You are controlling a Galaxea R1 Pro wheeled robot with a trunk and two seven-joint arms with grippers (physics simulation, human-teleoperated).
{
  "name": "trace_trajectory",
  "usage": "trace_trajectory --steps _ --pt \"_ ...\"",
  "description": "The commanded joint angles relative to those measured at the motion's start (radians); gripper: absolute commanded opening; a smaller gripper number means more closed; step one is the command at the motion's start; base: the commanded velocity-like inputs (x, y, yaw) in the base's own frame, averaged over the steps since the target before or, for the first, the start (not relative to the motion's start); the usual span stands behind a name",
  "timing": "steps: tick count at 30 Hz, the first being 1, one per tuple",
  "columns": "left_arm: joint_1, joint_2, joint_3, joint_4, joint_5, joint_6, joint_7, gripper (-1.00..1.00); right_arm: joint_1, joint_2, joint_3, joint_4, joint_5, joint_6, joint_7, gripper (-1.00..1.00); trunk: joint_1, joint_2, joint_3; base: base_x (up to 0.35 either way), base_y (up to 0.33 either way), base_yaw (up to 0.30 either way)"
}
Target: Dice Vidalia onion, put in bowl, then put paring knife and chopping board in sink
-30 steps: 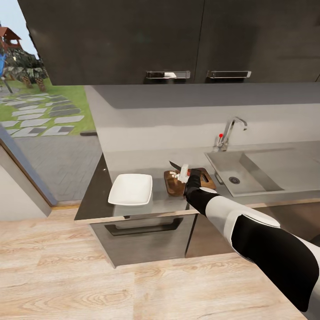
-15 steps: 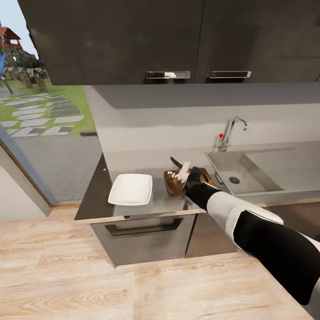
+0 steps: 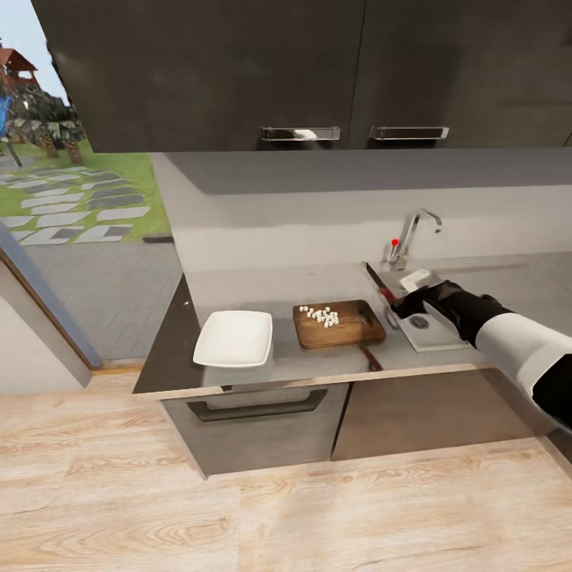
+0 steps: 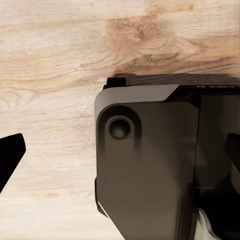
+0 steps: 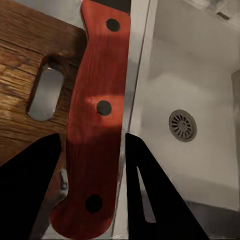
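My right gripper (image 3: 400, 300) is shut on the paring knife (image 3: 381, 287), holding it by its dark red handle (image 5: 97, 115) above the sink's (image 3: 435, 338) left edge, with the blade pointing away from me. In the right wrist view the round drain (image 5: 182, 125) lies just beyond the handle. The chopping board (image 3: 349, 327) lies on the countertop (image 3: 254, 290) left of the sink, with tiny pale onion bits (image 3: 321, 315) scattered on its left half. The white bowl (image 3: 234, 338) sits empty left of the board. My left gripper (image 4: 120, 150) hangs open over the wooden floor.
A chrome tap (image 3: 410, 234) with a red dot stands behind the sink. Dark wall cabinets (image 3: 318, 71) hang above the counter. A short dark streak (image 3: 371, 358) marks the counter's front edge below the board. A glass door at the left looks onto a garden.
My right arm has swung right with the knife, from over the chopping board to over the sink. The onion bits now lie uncovered on the board.
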Motion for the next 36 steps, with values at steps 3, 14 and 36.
trace_trajectory --steps 3,14,36 --pt "-0.002 -0.002 -0.009 0.005 0.009 -0.008 0.001 1.00 -0.002 -0.038 -0.017 -0.001 -0.005 0.014 0.059 -1.00 0.001 -0.002 -0.002 0.000 0.000 0.000" --pt "-0.002 0.001 -0.009 0.005 0.009 -0.012 0.001 1.00 0.001 -0.060 -0.102 0.047 -0.019 0.060 0.096 -1.00 0.001 -0.002 -0.002 0.000 0.000 0.000" --pt "-0.002 0.003 -0.009 0.005 0.010 -0.014 0.003 1.00 0.003 -0.066 -0.098 0.117 -0.138 0.061 0.098 -1.00 0.001 -0.002 -0.002 0.097 -0.110 0.000"
